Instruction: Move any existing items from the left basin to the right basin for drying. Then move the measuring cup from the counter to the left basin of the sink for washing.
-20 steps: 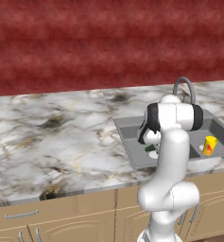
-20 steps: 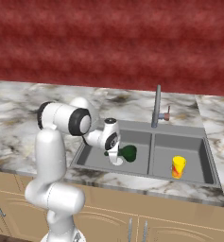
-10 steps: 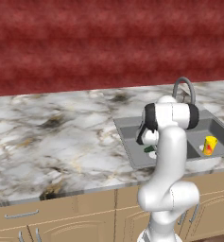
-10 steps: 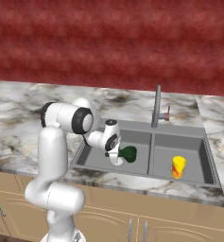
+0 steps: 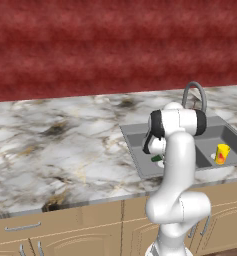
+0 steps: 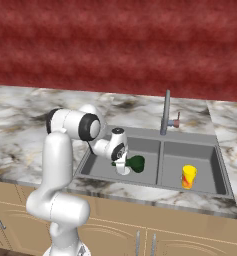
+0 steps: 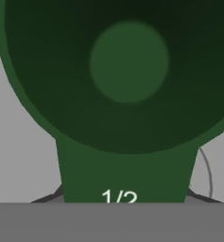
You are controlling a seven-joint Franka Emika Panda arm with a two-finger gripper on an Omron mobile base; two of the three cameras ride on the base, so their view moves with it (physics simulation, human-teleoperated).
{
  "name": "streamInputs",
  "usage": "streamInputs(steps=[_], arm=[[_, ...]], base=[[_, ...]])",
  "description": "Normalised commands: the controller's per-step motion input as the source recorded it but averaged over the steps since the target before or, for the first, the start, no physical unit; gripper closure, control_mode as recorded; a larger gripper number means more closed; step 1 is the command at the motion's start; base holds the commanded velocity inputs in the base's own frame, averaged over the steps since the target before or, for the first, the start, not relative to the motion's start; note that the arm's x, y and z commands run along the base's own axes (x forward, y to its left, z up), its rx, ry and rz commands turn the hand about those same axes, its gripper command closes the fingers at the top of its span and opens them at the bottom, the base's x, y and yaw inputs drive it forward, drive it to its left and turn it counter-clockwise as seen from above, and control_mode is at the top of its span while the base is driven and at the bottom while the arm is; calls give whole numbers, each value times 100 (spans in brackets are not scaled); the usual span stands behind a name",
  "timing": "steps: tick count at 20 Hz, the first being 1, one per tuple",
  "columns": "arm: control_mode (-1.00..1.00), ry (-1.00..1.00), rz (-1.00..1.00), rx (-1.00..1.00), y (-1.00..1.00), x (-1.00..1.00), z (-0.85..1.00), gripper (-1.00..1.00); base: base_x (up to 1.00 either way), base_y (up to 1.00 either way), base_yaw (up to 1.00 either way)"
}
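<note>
One light, stiff measuring cup [image 6: 136,163] hangs by its handle, pinched in my claw [image 6: 123,167], over the left basin [image 6: 146,148].

I see table [image 5: 55,145]: glossy white-grey veined marble | cabinets [image 5: 90,227] under the table: matt tan wood, thin metal handles | sink [image 6: 190,150]: dull smooth grey metal | faucet [image 6: 165,112] behind the sink: smooth grey metal | measuring cup [image 7: 127,71]: matt dark green plastic | yellow cup [image 6: 189,176] in the sink: smooth plastic-looking | wall [image 5: 115,45] behind the table: rough mottled red
</note>
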Motion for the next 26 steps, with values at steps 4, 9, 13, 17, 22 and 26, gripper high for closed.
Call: streamInputs(steps=[4, 9, 13, 17, 22, 26], arm=[[-100, 0, 0, 0, 0, 8, -16, 100], [-100, 0, 0, 1, 0, 11, -17, 100], [-100, 0, 0, 1, 0, 6, -19, -100], [-100, -5, 0, 2, 0, 0, -3, -100], [-100, -7, 0, 2, -4, -3, 0, -100], [-100, -2, 0, 2, -1, 0, 0, -100]], base=[[0, 0, 0], [0, 0, 0], [0, 0, 0], [0, 0, 0], [0, 0, 0], [0, 0, 0]])
